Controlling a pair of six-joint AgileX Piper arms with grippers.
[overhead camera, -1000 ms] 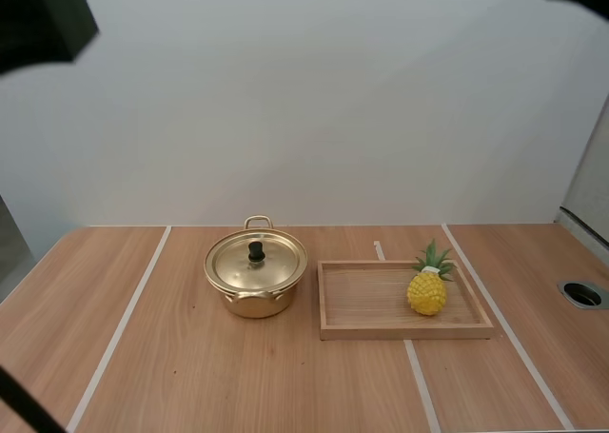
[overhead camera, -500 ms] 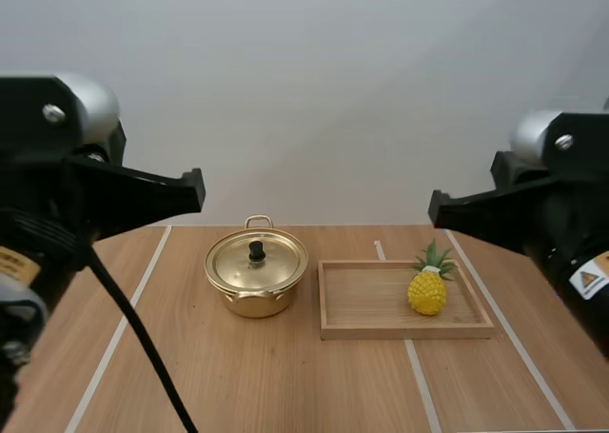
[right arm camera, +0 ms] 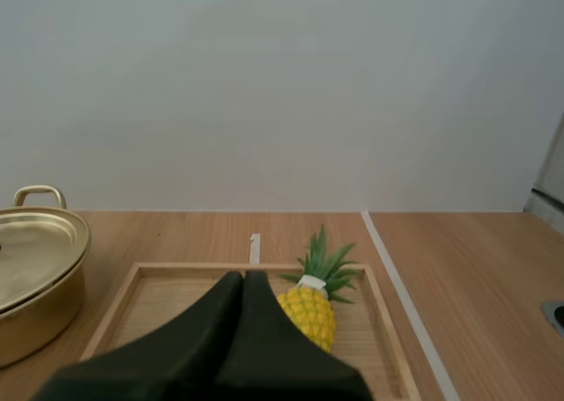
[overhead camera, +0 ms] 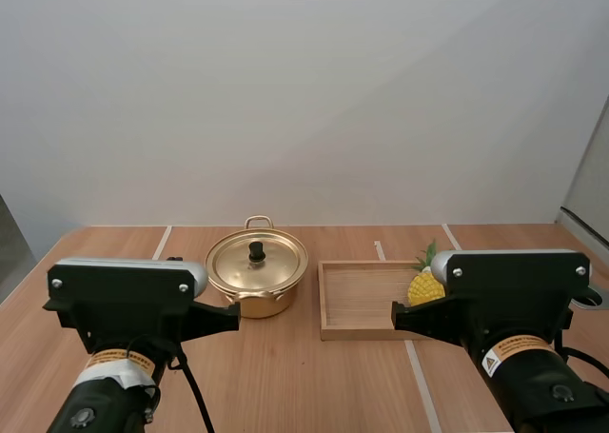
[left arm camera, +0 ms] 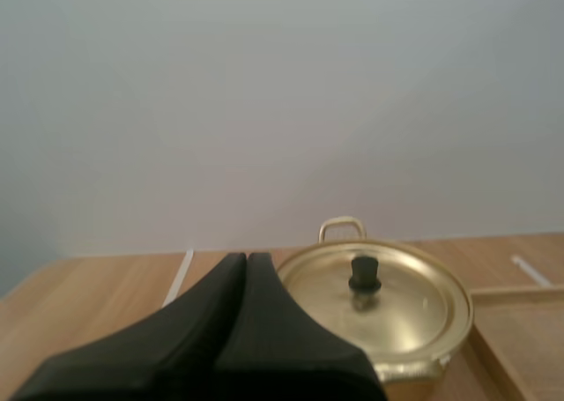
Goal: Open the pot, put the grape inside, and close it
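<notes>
Wood bench [overhead camera: 304, 385], white stripes [overhead camera: 421, 385] front to back. On it: lidded gold pot [overhead camera: 255, 279], wooden tray [overhead camera: 366, 333] just beside, not touching.

- A plain, pale grey wall [overhead camera: 304, 90] rises behind the table [overhead camera: 285, 376], evenly lit.
- The table is light wood, crossed by thin pale stripes [overhead camera: 417, 381].

The high camera looked forward and down over the table [overhead camera: 285, 385] from behind and above. The left wrist camera sat low and near, facing the pot [left arm camera: 414, 308]; the right faced the tray [right arm camera: 159, 286]. All three shared pot and tray.
</notes>
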